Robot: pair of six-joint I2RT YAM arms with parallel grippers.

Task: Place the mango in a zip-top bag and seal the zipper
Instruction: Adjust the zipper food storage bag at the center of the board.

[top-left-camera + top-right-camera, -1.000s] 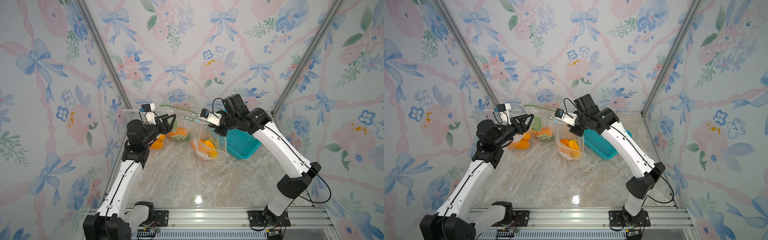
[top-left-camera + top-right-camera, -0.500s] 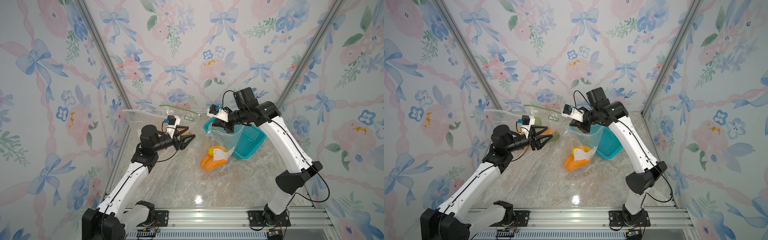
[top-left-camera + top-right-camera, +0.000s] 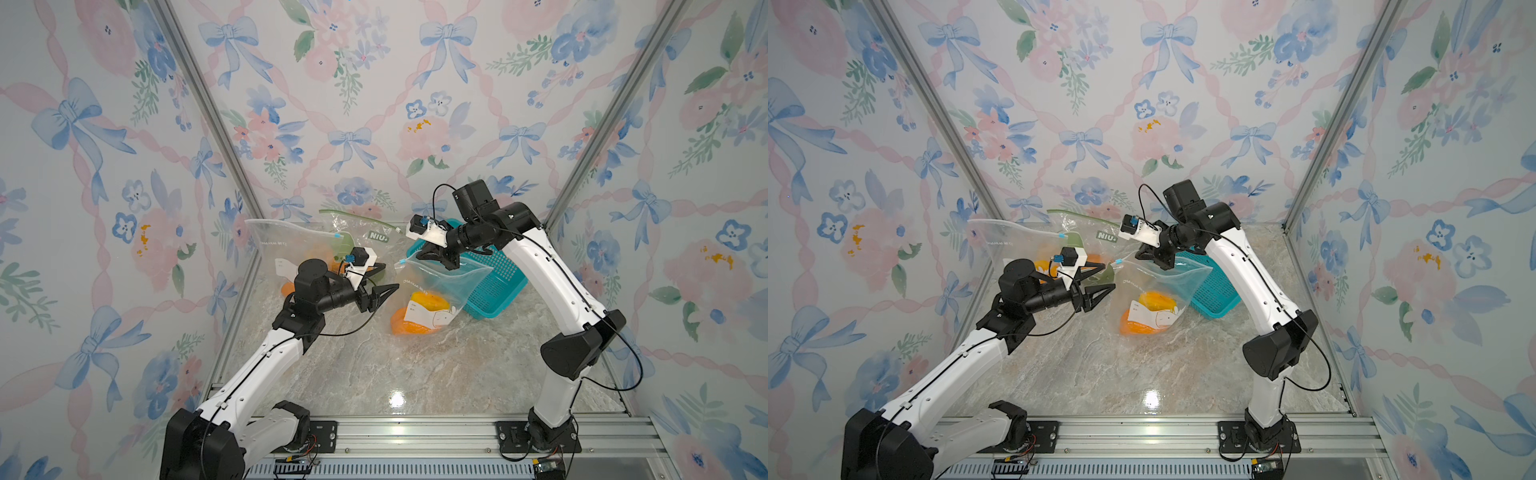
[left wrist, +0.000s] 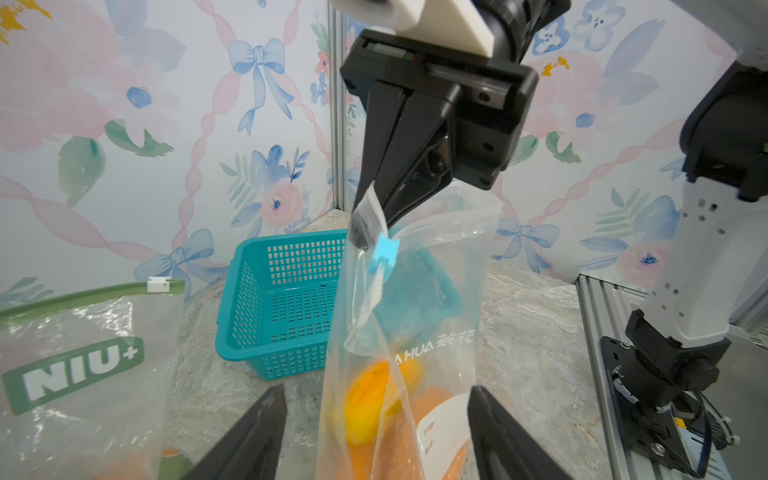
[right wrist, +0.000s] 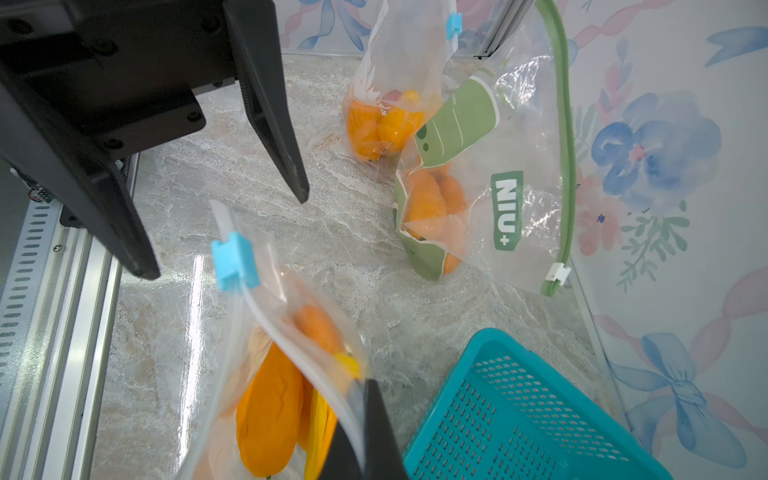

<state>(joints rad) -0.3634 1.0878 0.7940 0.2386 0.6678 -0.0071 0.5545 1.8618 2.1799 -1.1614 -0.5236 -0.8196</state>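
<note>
The clear zip-top bag (image 3: pixel 440 286) (image 3: pixel 1167 286) hangs from my right gripper (image 3: pixel 451 264) (image 3: pixel 1163 264), which is shut on its top edge (image 5: pixel 370 384). Its lower end rests on the table. Orange and yellow mango (image 3: pixel 428 301) (image 4: pixel 370 403) (image 5: pixel 270 407) lies inside it. A blue slider (image 4: pixel 384 251) (image 5: pixel 232 259) sits at the zipper end that points toward my left arm. My left gripper (image 3: pixel 388 276) (image 3: pixel 1108 276) (image 4: pixel 378 388) is open and aimed at the bag from the left, holding nothing. Its fingertips (image 5: pixel 303 195) are close to the slider end but apart from it.
A teal basket (image 3: pixel 494 282) (image 4: pixel 282 299) stands tilted behind the held bag. At the back left lie two more bags with orange fruit: a green "NIU+" bag (image 3: pixel 365 232) (image 5: pixel 498 187) and a clear bag (image 3: pixel 291 249) (image 5: pixel 395 83).
My right gripper has stayed shut on the bag and barely moved. My left gripper has swung away from the back-left bags toward the held bag's slider end.
</note>
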